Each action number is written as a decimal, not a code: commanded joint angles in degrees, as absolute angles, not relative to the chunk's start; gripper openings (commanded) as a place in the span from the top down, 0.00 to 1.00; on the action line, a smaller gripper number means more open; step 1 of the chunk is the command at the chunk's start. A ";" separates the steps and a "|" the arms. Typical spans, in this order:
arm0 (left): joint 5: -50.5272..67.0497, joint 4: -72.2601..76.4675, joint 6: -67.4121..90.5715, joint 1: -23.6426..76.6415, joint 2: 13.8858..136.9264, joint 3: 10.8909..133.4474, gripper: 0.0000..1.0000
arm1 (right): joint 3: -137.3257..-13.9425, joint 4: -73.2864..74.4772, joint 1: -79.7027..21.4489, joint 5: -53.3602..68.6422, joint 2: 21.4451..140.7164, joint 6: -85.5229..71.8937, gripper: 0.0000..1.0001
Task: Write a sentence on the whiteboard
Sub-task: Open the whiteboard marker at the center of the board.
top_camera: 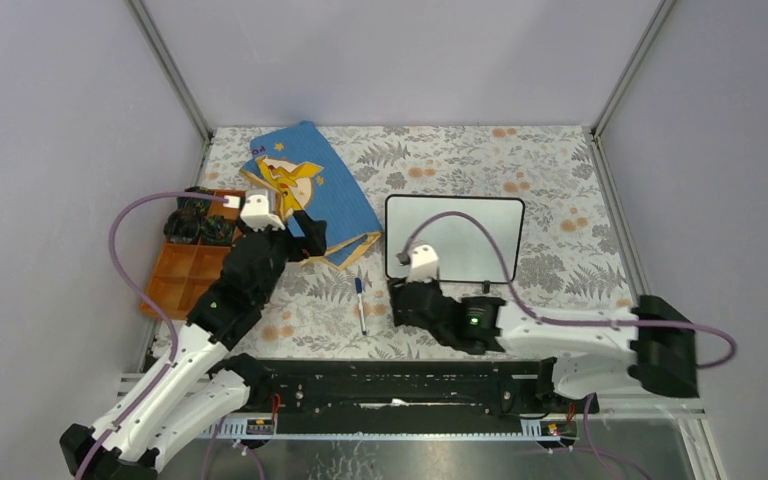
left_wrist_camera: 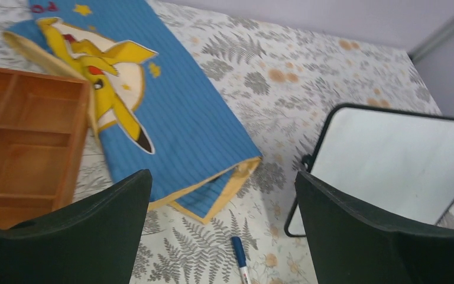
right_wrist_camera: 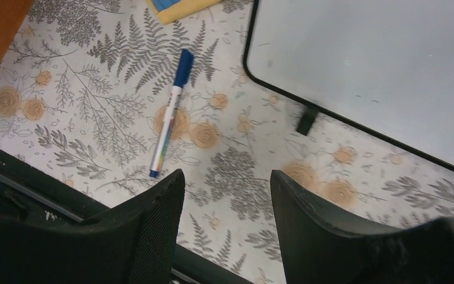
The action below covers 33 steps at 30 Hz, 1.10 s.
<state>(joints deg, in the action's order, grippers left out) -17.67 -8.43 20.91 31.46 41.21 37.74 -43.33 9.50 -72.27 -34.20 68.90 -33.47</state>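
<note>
White surface: your whiteboard (top_camera: 453, 238) is blank; no blue words show on it in any view
Sentence: not started, as far as these views show
Right claw: your right gripper (right_wrist_camera: 226, 177) has its fingers spread apart and nothing between them; it hangs low over the fern-print tablecloth (top_camera: 560, 180)
Whiteboard from the right claw: ahead and to its right, near, with the black frame corner and one small foot just in front
Marker: a blue-capped marker (right_wrist_camera: 169, 112) lies flat on the cloth, ahead and to the left of the right claw, near but untouched; the cap looks to be on
Left claw: your left gripper (left_wrist_camera: 221, 177) is spread wide and empty, held over the near edge of the blue cloth
From the left claw: the whiteboard is ahead to its right, the marker tip shows just below the gap between the fingers, and the wooden tray (left_wrist_camera: 78, 139) sits to its left
Done so far: nothing written and the marker not picked up
Left to do, by my judgement: grasp the marker, take off the cap, bring the tip to the board, write the words
</note>
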 commanded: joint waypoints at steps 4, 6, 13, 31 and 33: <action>-32.53 -11.74 23.86 31.38 35.97 38.96 0.01 | -59.33 9.92 -75.84 -38.55 87.17 -41.44 0.38; -34.40 -12.01 23.88 31.45 34.07 38.85 0.01 | -63.59 11.84 -75.85 -37.10 91.36 -42.09 0.38; -41.12 -11.12 22.52 31.52 27.60 37.24 0.01 | -73.20 17.39 -75.33 -31.89 102.01 -43.32 0.43; -37.07 -9.89 20.59 32.07 26.67 36.53 0.01 | -76.29 19.31 -70.13 -23.33 111.76 -43.34 0.54; -36.80 -9.93 20.65 32.14 26.87 36.49 0.01 | -76.29 19.27 -69.82 -22.94 112.20 -43.11 0.55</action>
<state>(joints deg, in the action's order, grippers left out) -37.47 -12.03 21.76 31.57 26.50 37.08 -74.39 19.44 -70.61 -24.27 111.18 -43.31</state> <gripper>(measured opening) 0.986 0.461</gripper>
